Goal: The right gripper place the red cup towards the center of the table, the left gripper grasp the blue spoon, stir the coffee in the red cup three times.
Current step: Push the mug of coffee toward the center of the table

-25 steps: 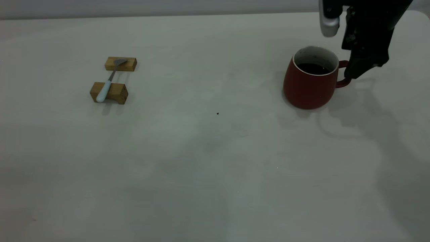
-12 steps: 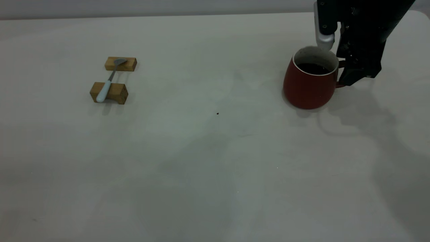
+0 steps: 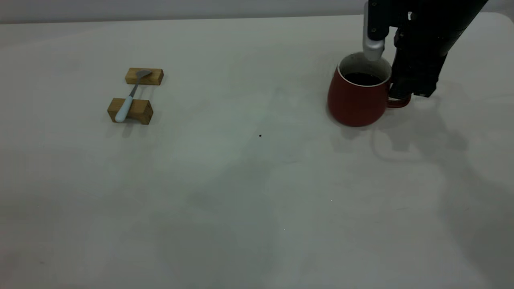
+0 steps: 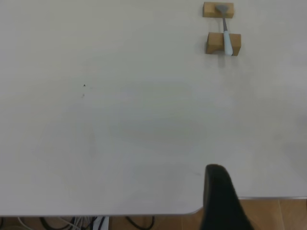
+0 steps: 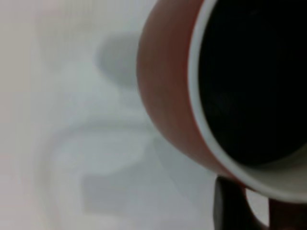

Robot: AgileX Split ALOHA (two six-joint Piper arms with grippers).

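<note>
The red cup [image 3: 355, 102] stands at the far right of the table [image 3: 241, 180], with dark coffee [image 3: 362, 78] inside its white rim. My right gripper [image 3: 401, 95] comes down from above and is still closing on the cup's loop handle. In the right wrist view the cup [image 5: 168, 96] and coffee [image 5: 249, 81] fill the right part of the picture, and the right gripper [image 5: 259, 213] closes round the handle. The blue spoon [image 3: 128, 98] lies across two wooden blocks at the far left, also seen in the left wrist view [image 4: 226, 33]. My left gripper [image 4: 218, 196] hangs at the table's edge, far from the spoon.
Two tan wooden blocks [image 3: 144, 76] [image 3: 130, 111] carry the spoon. A small dark speck [image 3: 260, 135] lies mid-table. A silver-grey cylinder [image 3: 373, 44] on the right arm hangs over the cup's back rim. The table edge [image 4: 144, 213] with floor beyond shows in the left wrist view.
The right gripper came down onto the cup's handle and is still closing on it. The cup has since shifted a little to the left with the gripper. The spoon has not moved.
</note>
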